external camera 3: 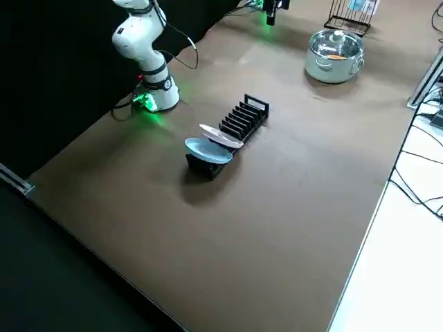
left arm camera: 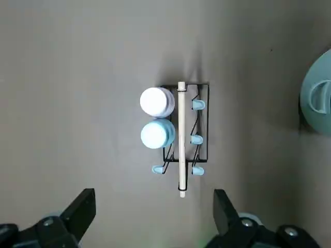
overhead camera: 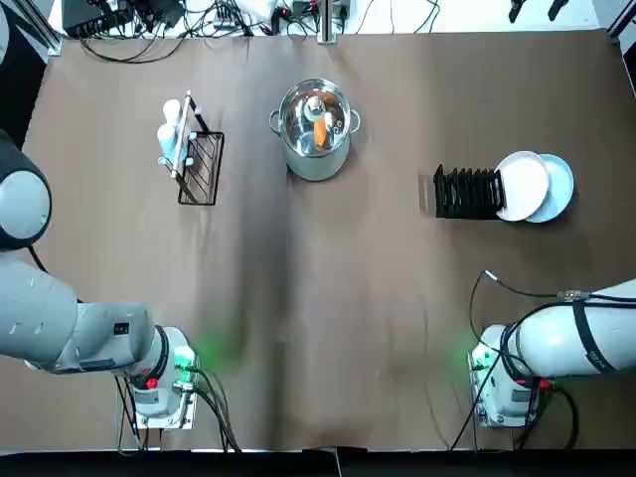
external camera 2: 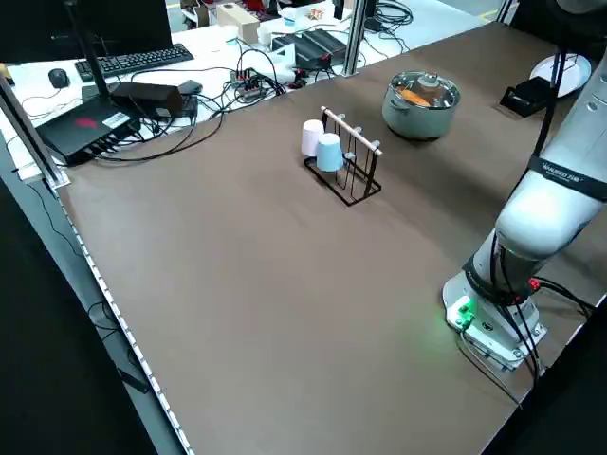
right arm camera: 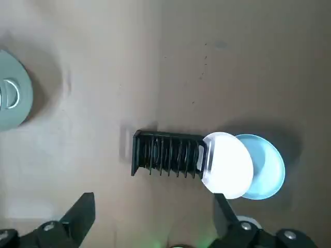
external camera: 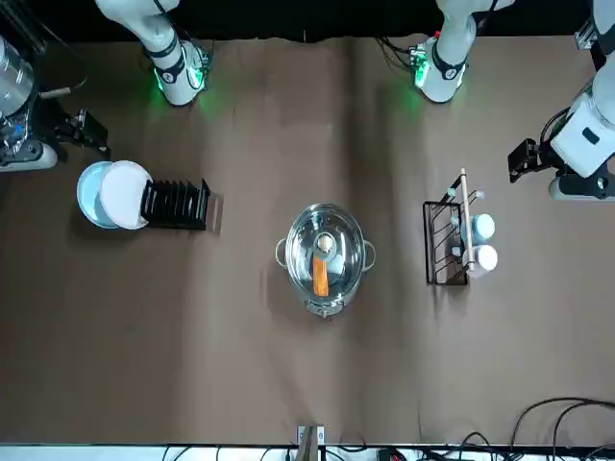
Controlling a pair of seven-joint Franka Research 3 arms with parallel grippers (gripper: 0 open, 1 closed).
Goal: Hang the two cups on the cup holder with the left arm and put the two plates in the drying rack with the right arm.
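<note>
Hanging on the holder (overhead camera: 200,167) left of the pot (overhead camera: 315,129), both cups (left arm camera: 157,102) (left arm camera: 158,134) look done; right of it, both plates (right arm camera: 227,164) (right arm camera: 268,166) lean in the rack (right arm camera: 166,152). Probably nothing remains. Left tool (left arm camera: 154,192) and right tool (right arm camera: 154,196), beyond holder and rack from the pot, are wide open, empty.

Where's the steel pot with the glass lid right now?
In the top view, the steel pot sits at the table's far side, between the cup holder on its left and the black drying rack on its right.
</note>
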